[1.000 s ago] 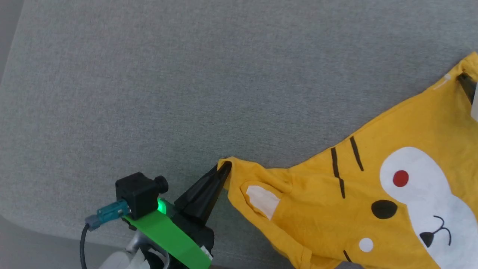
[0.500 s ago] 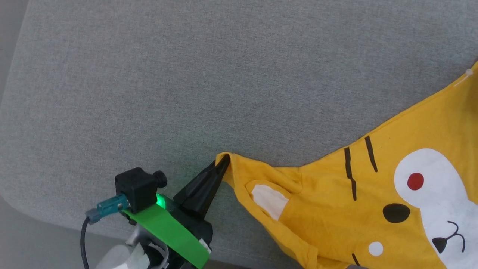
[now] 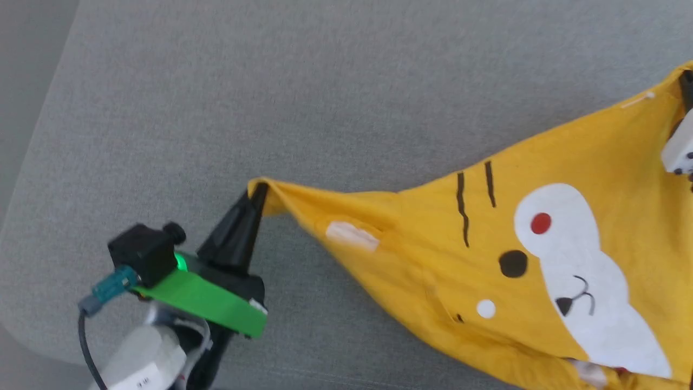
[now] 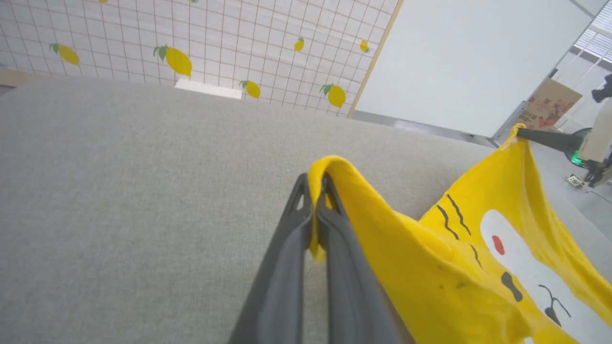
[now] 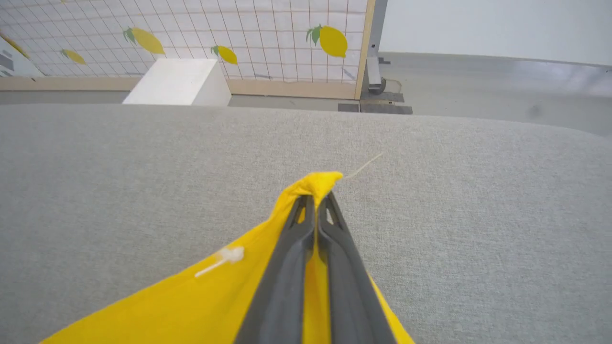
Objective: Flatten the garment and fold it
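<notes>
Across a grey fabric-covered worktop (image 3: 270,81), the garment (image 3: 433,244), a mustard-yellow T-shirt, stretches from lower left to far right, its cartoon face showing. Low on the left, the left gripper (image 3: 259,189) is clamped on one yellow corner. At the right edge, the right gripper (image 5: 315,198) is pinched tight on another corner, near a small white plastic tag (image 5: 224,258).

— Can you see all of the garment (image 3: 433,244) from the head camera?
— No, my frame cuts it at the right and bottom edges. The right gripper (image 3: 686,89) is clipped there too, mostly past the edge.
— The forearm label (image 3: 142,382)?
— Too small for me to read.
</notes>
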Robot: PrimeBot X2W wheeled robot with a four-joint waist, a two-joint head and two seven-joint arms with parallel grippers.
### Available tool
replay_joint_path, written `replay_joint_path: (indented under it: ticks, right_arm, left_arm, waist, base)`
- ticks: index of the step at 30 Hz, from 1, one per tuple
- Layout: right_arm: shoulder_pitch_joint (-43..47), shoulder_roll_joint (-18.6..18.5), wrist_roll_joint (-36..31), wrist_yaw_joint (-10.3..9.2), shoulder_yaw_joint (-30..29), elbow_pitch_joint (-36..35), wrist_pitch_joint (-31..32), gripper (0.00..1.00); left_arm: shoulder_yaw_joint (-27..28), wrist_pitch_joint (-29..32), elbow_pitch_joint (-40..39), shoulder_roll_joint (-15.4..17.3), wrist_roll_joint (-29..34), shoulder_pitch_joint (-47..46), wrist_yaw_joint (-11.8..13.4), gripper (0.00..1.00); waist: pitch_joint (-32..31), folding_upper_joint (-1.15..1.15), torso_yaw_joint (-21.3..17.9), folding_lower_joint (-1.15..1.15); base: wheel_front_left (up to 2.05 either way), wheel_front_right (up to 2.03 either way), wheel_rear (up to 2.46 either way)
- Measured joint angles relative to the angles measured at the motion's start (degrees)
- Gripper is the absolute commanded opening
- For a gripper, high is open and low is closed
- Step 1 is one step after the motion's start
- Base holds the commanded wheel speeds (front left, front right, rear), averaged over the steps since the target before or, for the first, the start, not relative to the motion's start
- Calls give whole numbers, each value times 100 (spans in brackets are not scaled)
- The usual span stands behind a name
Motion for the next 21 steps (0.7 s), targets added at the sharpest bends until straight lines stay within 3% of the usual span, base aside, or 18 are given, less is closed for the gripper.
replay_joint_path:
  ticks: [4, 13, 21]
  right_arm:
    - [21, 234, 10, 0, 12, -73, -380, 0]
    - [-771, 463, -21, -1, 269, -101, -633, 0]
    - [-2009, 759, -368, -1, 658, 742, -787, 0]
  left_arm:
    - [74, 103, 192, 171, 188, -563, -14, 0]
    - [15, 820, 806, 598, 559, -2625, -461, 0]
    - [-320, 1199, 2143, 751, 671, -4550, -706, 0]
  waist:
    - [-380, 0, -138, 0]
    - [-1138, 0, -490, 0]
    - [-1632, 0, -843, 0]
  base:
    - [0, 0, 0]
    - [0, 0, 0]
    - [0, 0, 0]
